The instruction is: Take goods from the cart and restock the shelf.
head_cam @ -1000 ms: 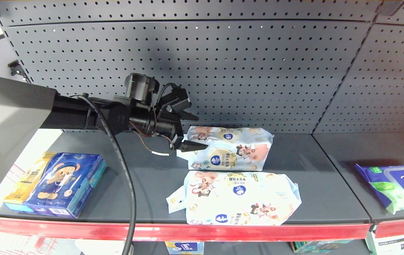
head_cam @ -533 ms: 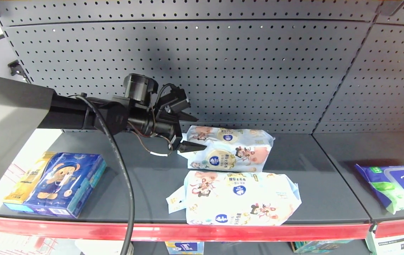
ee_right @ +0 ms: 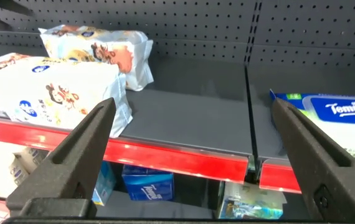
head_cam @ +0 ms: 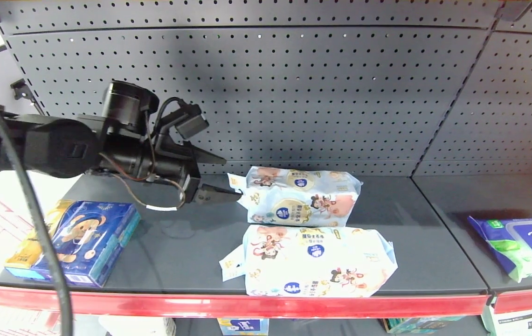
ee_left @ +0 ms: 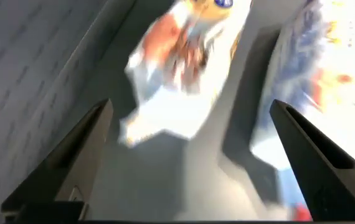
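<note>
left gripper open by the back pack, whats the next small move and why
Probably draw the left gripper back out of the shelf for the next item: its jaws stand open beside the rear pack, which lies flat behind the front pack, so that placement looks done.

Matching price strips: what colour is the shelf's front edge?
The shelf's front edge is red, clearest in the head view.

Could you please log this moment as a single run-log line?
left end effector: open, at rear pack | right end effector: open, empty | front pack: on shelf
</note>
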{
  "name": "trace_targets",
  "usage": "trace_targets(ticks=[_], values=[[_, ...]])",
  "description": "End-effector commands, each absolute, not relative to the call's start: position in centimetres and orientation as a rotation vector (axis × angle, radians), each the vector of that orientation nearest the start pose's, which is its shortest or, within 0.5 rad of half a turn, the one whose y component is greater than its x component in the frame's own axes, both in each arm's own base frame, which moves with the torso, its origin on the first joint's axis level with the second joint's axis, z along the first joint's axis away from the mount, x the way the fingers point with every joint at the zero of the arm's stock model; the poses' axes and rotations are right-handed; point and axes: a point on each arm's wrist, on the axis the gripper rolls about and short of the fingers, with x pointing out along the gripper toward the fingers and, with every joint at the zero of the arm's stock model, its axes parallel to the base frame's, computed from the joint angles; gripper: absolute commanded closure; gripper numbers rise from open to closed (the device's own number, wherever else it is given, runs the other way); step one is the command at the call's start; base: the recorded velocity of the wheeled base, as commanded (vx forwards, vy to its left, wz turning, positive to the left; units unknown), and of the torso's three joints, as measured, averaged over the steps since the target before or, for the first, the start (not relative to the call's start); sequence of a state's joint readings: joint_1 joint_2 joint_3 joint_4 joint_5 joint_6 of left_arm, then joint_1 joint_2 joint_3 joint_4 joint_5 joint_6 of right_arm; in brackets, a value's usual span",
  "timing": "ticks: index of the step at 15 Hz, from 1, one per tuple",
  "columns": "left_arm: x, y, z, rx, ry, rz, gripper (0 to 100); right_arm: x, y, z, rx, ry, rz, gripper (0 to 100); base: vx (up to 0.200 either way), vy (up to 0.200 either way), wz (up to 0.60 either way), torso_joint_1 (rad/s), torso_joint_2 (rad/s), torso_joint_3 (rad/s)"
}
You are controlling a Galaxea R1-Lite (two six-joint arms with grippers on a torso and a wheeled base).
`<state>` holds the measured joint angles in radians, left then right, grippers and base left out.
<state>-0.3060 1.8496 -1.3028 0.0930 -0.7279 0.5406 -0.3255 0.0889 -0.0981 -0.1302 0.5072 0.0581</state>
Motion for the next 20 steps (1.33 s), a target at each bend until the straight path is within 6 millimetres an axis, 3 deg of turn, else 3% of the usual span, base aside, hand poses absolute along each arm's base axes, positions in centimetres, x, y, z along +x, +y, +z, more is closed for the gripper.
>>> trace_targets(ticks=[1,3,5,7,10,14,16,20], values=[[29.0,-9.6,23.1,0.282,0.346,-1.071,0,-2.1,1.9,11.4,0.004,-0.117,0.186,0,0.0,0.0,0.0,0.0,0.0,0.0],[24.9,-8.0,24.1,0.164,0.396,-0.953,0,-2.0,1.8,11.0,0.009,-0.106,0.187,0,0.0,0.0,0.0,0.0,0.0,0.0],[20.5,-7.3,23.0,0.122,0.468,-0.84,0,-1.7,1.7,11.5,0.019,-0.083,0.185,0,0.0,0.0,0.0,0.0,0.0,0.0],[18.3,-7.3,22.6,0.109,0.496,-0.738,0,-1.4,1.6,12.3,0.022,-0.072,0.183,0,0.0,0.0,0.0,0.0,0.0,0.0],[16.6,-8.1,22.0,0.109,0.523,-0.68,0,-1.3,1.6,12.5,0.027,-0.061,0.183,0,0.0,0.0,0.0,0.0,0.0,0.0],[15.3,-10.1,21.0,0.171,0.55,-0.78,0,-1.3,1.6,13.2,0.023,-0.07,0.195,0,0.0,0.0,0.0,0.0,0.0,0.0],[15.6,-10.7,20.7,0.18,0.567,-0.793,0,-0.8,1.4,14.4,0.029,-0.058,0.193,0,0.0,0.0,0.0,0.0,0.0,0.0],[16.7,-11.4,20.1,0.223,0.526,-0.807,0,-0.9,1.5,13.0,0.031,-0.042,0.153,0,0.0,0.0,0.0,0.0,0.0,0.0]])
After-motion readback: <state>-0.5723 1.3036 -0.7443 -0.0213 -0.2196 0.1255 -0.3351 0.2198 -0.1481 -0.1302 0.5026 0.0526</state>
